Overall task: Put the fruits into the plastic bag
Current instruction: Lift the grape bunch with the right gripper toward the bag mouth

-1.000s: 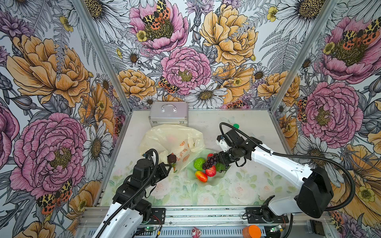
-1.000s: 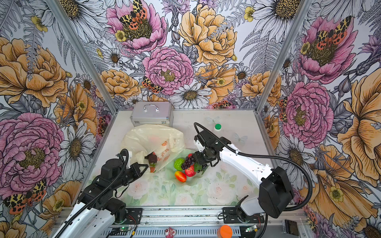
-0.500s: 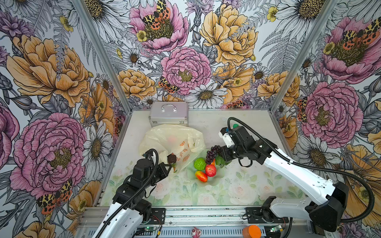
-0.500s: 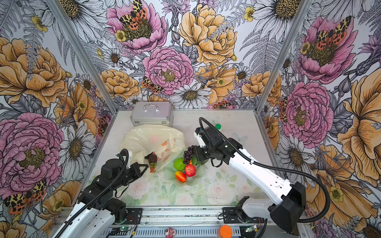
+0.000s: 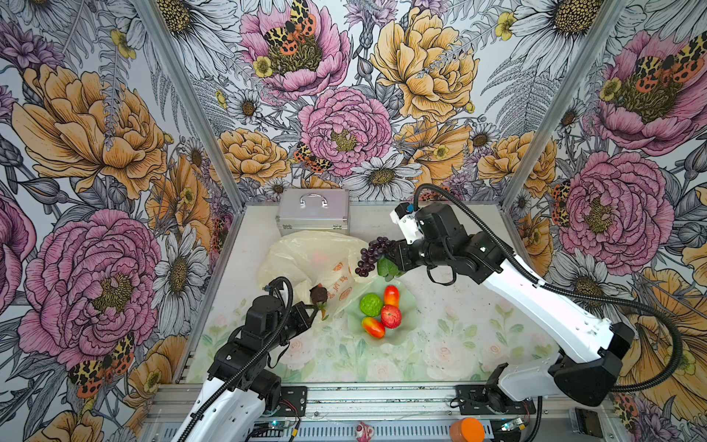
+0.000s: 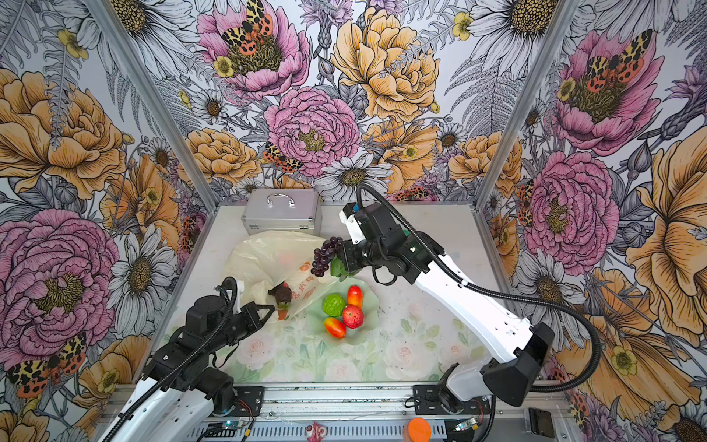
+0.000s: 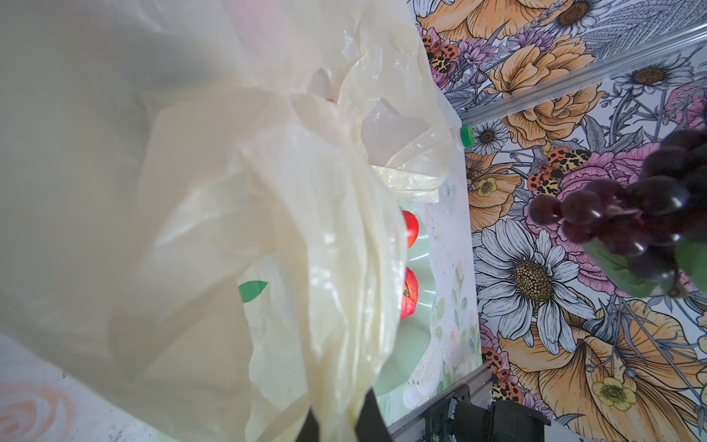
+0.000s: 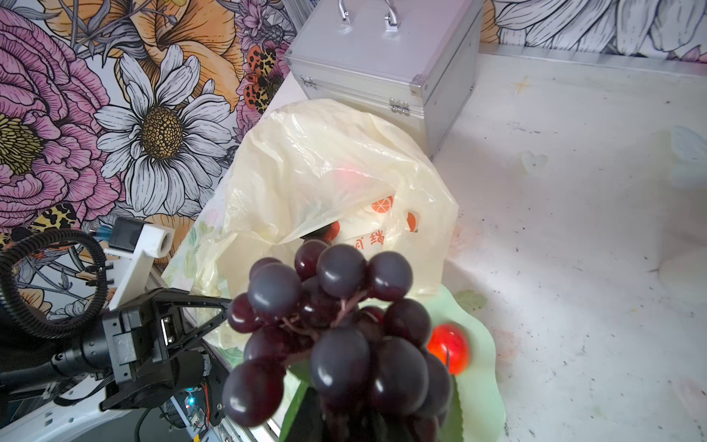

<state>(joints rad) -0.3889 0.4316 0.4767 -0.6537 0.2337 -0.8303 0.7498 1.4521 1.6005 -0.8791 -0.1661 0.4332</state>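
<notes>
The plastic bag (image 5: 306,256) (image 6: 267,260) lies crumpled at the left of the table. My left gripper (image 5: 310,306) (image 6: 269,308) (image 7: 336,421) is shut on its near edge, and the film runs between the two dark fingers. A dark mangosteen (image 5: 318,294) (image 6: 283,294) sits at the bag's mouth just beyond them. My right gripper (image 5: 396,255) (image 6: 346,257) is shut on the purple grape bunch (image 5: 372,254) (image 6: 325,255) (image 8: 336,325), held in the air beside the bag's right edge. The grapes hide its fingertips in the right wrist view. A pinkish fruit (image 8: 350,172) shows through the film.
A pale green dish (image 5: 407,333) (image 6: 367,333) holds a lime-green ball (image 5: 371,305), a red apple (image 5: 391,316) and two red-yellow mangoes (image 5: 391,295) (image 5: 373,327). A silver case (image 5: 313,210) stands behind the bag against the back wall. Flowered walls close three sides.
My right gripper has lifted the grape bunch off the dish and carried it up and back, toward the bag. The left arm and the bag have stayed put.
</notes>
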